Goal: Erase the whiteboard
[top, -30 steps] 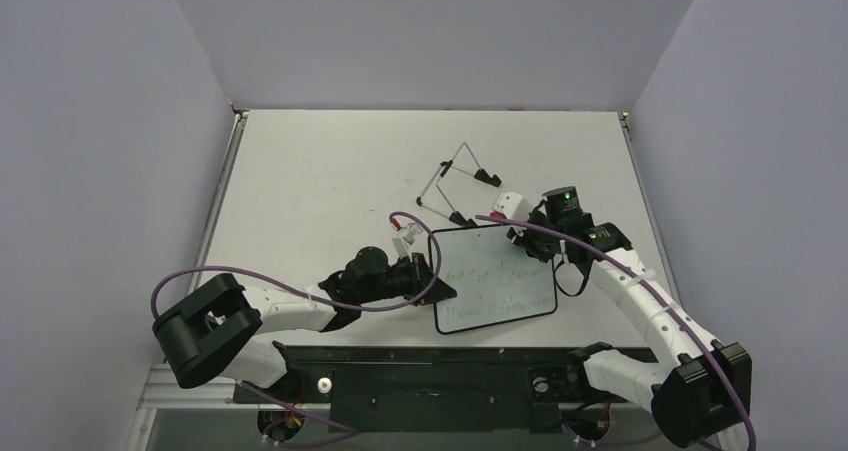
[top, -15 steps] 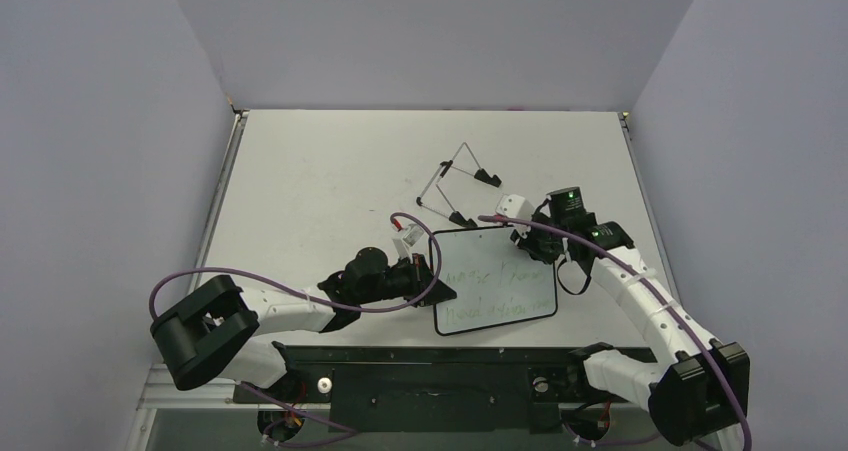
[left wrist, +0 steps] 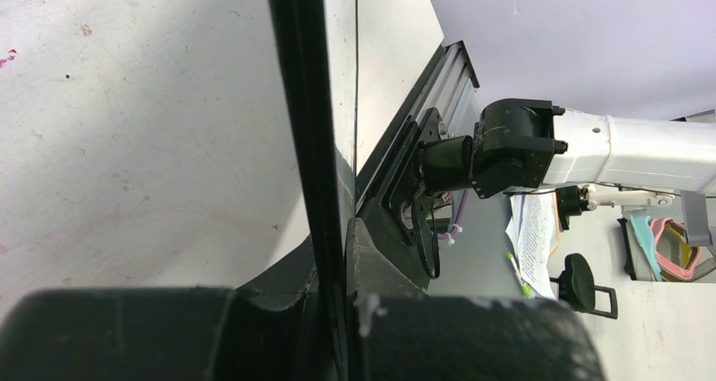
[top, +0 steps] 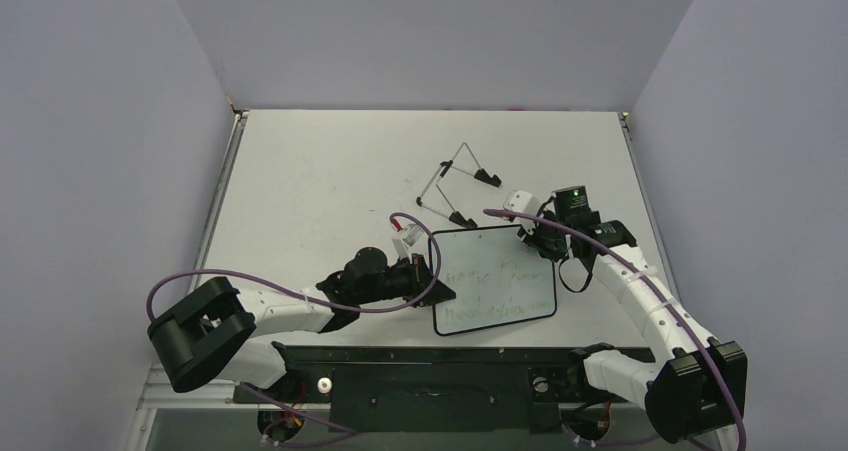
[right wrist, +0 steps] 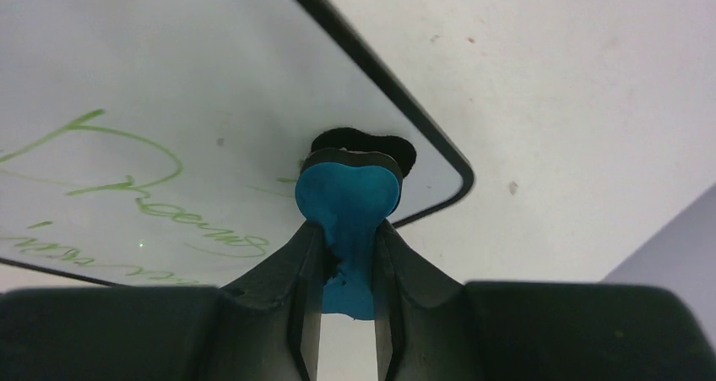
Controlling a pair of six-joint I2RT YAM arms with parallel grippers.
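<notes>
Left gripper [top: 431, 277]: jaws pressed together on the left edge of the whiteboard [top: 494, 283]. The left wrist view shows the black frame edge-on between the fingers.
Wire easel stand [top: 453, 183]: on the table [top: 300, 171] just behind the board, apart from it, carrying nothing.
Whiteboard: mid-table between the two arms, face up. Green handwriting runs across the face and no wiped band is visible. Cannot tell whether it lies flat or is slightly lifted.
Eraser [right wrist: 348, 191]: blue block with a dark felt face, touching the board close to its far right corner.
Right gripper [right wrist: 348, 231]: pinching the eraser, poised over that corner.
Step in hand: start of the wipe. Contact is made and the strokes are not yet begun.
Next move (judgement): drag the eraser leftward across the written lines with steady downward pressure, then repeat toward the near edge.
Risk (judgement): the board may pivot about its single-edge pinch.
</notes>
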